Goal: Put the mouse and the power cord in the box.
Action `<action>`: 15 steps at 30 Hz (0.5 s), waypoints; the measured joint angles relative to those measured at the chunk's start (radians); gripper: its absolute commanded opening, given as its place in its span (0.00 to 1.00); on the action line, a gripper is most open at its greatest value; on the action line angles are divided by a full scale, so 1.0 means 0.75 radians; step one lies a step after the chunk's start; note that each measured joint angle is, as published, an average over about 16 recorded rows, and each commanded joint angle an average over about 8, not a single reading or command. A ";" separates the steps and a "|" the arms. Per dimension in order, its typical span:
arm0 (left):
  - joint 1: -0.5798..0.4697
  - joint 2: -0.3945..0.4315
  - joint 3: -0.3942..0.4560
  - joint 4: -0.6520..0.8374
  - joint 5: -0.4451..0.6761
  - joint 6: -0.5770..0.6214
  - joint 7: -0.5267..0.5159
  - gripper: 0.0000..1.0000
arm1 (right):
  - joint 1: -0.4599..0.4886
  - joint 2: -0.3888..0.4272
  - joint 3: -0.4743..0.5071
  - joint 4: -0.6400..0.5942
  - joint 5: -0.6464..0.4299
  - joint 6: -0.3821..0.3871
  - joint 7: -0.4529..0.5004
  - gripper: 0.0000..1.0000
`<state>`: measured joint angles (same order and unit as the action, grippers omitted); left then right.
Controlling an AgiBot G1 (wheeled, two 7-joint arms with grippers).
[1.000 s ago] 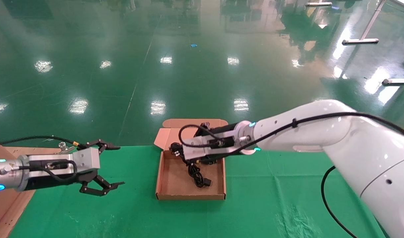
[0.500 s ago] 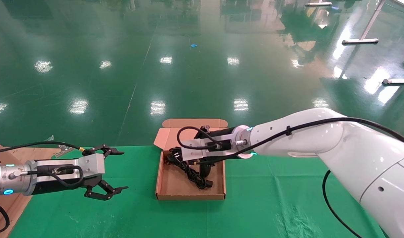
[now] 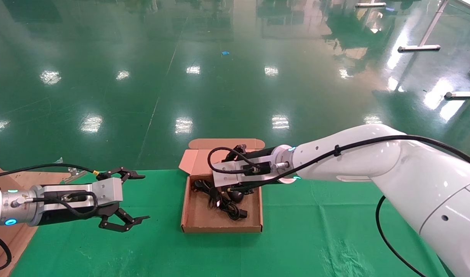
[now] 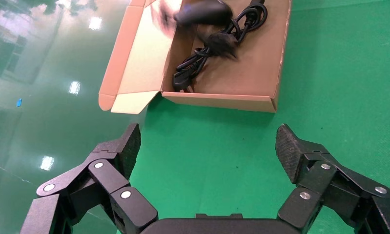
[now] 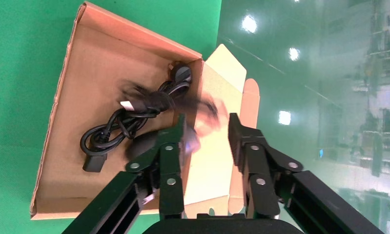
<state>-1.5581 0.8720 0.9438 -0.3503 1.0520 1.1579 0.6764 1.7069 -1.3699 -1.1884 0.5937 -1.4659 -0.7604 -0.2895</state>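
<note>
The brown box (image 3: pixel 221 229) lies open on the green cloth, its lid folded back over the table's far edge. Inside it are the bundled black power cord (image 3: pixel 219 200) and, beside it, the black mouse (image 3: pixel 235 195). My right gripper (image 3: pixel 235 152) hovers over the box's far side, open, with nothing between its fingers. In the right wrist view the gripper (image 5: pixel 206 122) hangs above the box (image 5: pixel 85 87), with the cord (image 5: pixel 129 119) and mouse (image 5: pixel 144 144) below. My left gripper (image 3: pixel 140 198) stands open left of the box; its wrist view shows the gripper (image 4: pixel 208 141), box (image 4: pixel 217 101), cord (image 4: pixel 217 41) and blurred mouse (image 4: pixel 202 10).
A flat brown cardboard sheet (image 3: pixel 4 238) lies at the table's left edge. The green cloth (image 3: pixel 315 231) ends just behind the box, with the shiny green floor (image 3: pixel 235 77) beyond it.
The mouse hung from my right gripper over the box; now cord and mouse lie on the box floor and the gripper has opened. My left gripper dipped slightly.
</note>
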 measured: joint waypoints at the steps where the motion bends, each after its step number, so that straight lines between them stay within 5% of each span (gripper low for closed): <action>1: 0.001 -0.001 -0.002 -0.003 -0.001 0.000 -0.002 1.00 | 0.000 0.000 0.001 0.000 -0.001 -0.001 0.000 1.00; 15: 0.089 -0.048 -0.122 -0.175 -0.058 0.060 -0.160 1.00 | -0.095 0.113 0.141 0.102 0.103 -0.115 0.070 1.00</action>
<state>-1.4914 0.8357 0.8525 -0.4814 1.0082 1.2031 0.5565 1.6360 -1.2852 -1.0823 0.6700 -1.3886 -0.8467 -0.2368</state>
